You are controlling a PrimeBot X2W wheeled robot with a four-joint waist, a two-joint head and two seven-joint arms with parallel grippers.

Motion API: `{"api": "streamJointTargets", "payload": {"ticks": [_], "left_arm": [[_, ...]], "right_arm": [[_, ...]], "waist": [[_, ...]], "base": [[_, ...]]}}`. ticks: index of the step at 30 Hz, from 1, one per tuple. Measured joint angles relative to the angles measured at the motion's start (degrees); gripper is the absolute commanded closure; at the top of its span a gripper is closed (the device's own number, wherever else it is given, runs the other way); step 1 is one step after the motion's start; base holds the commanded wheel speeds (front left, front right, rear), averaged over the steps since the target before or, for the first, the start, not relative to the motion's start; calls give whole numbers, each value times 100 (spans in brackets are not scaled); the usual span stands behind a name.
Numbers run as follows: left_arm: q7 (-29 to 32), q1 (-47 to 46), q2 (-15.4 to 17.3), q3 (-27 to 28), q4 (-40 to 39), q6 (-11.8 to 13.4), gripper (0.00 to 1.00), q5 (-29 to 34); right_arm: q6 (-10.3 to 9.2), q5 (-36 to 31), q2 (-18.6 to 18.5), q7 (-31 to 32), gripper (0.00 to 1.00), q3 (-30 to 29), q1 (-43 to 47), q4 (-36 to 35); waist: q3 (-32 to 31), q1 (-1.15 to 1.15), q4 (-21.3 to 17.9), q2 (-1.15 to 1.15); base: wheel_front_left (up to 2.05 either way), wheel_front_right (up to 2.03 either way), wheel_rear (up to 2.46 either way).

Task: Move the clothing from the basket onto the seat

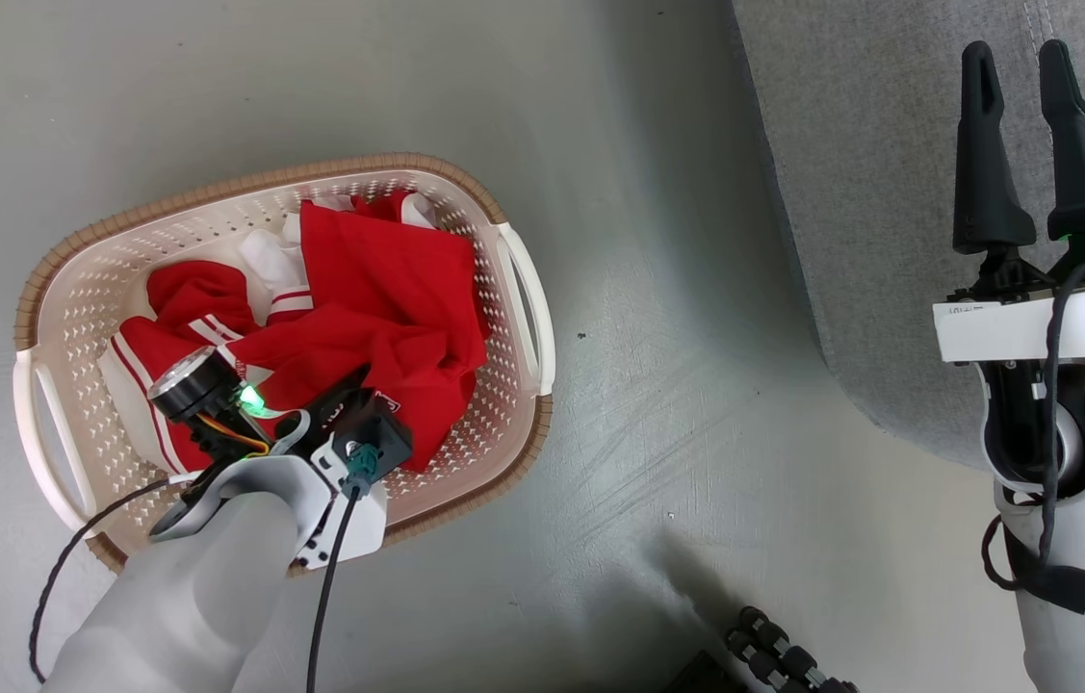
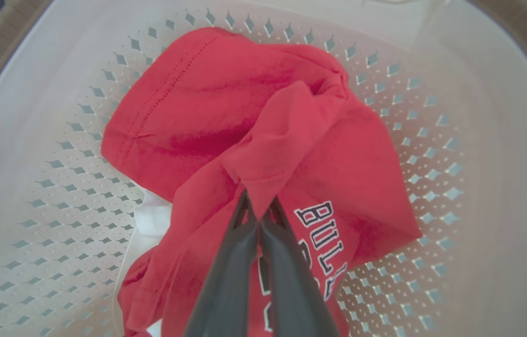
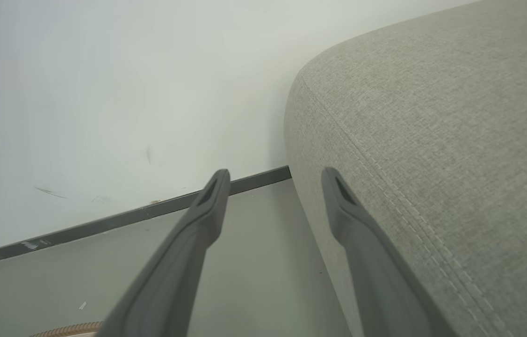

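Note:
The cream basket (image 1: pixel 244 183) with a brown rim stands on the floor and holds the red clothing (image 1: pixel 378 289), some of it with white stripes. My left arm (image 1: pixel 244 500) reaches down into it from the near side. In the left wrist view my left gripper (image 2: pixel 258 206) is shut on a raised fold of red clothing (image 2: pixel 244 103) with white lettering, over the perforated basket (image 2: pixel 34 164) bottom. My right gripper (image 1: pixel 1016 67) is open and holds nothing, above the grey seat (image 1: pixel 889 192). In the right wrist view the right gripper (image 3: pixel 275 178) stands beside the seat (image 3: pixel 431 164) edge.
Grey floor (image 1: pixel 658 385) lies between basket and seat. A black ribbed part (image 1: pixel 783 654) shows at the bottom edge. The right wrist view shows a pale wall with a dark skirting strip (image 3: pixel 151 213) behind the seat.

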Motion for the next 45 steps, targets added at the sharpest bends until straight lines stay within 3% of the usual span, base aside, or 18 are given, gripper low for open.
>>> {"api": "streamJointTargets", "payload": {"ticks": [15, 26, 35, 45], "left_arm": [[-247, -100, -113, 421, -240, 316, 100, -478], [-281, 75, -165, 600, -717, 511, 100, -786], [-297, 344, -157, 697, -1831, 670, 100, -965], [-304, 554, 115, 866, -3077, 814, 100, -1160]], "right_arm": [[0, -22, 0, -19, 0, -154, -98, 137], [0, -396, -5, -22, 0, -200, -96, 221], [0, -723, -15, -23, 0, -56, -80, 324], [0, -962, -102, -23, 0, 270, 63, 525]], "waist": [[-186, 0, 165, 0], [-469, 0, 421, 0], [-814, 0, 664, 0], [-1376, 0, 938, 0]], "base": [[0, 0, 0], [0, 0, 0], [0, 0, 0], [0, 0, 0]]}}
